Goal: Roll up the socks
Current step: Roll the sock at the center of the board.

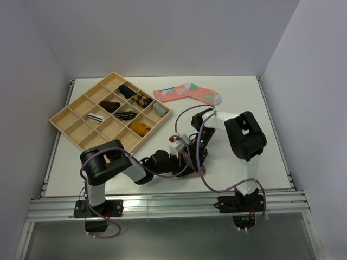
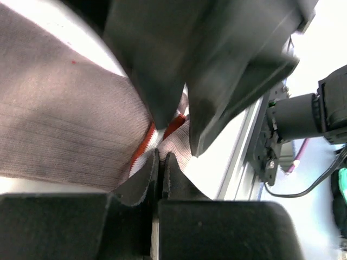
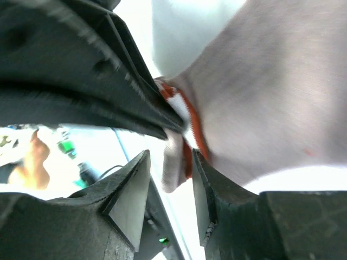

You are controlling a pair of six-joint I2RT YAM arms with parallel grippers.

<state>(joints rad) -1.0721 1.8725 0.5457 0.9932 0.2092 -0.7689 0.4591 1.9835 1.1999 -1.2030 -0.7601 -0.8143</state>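
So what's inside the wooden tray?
The wooden tray holds a mustard roll, a grey roll, an argyle roll and other rolled socks, each in its own compartment. Anything beneath them is covered.

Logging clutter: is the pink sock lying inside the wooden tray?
No, the pink sock lies on the table, outside the wooden tray.

Wood tray (image 1: pixel 64 118), pink sock (image 1: pixel 187 93) beside, on tbl (image 1: pixel 244 89).

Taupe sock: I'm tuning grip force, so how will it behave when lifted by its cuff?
Probably floppy: the taupe sock bunches and folds at its cuff, where the left gripper pinches it. Likely light, being thin knit. The ribbed weave should resist slipping; expect draping, not rolling.
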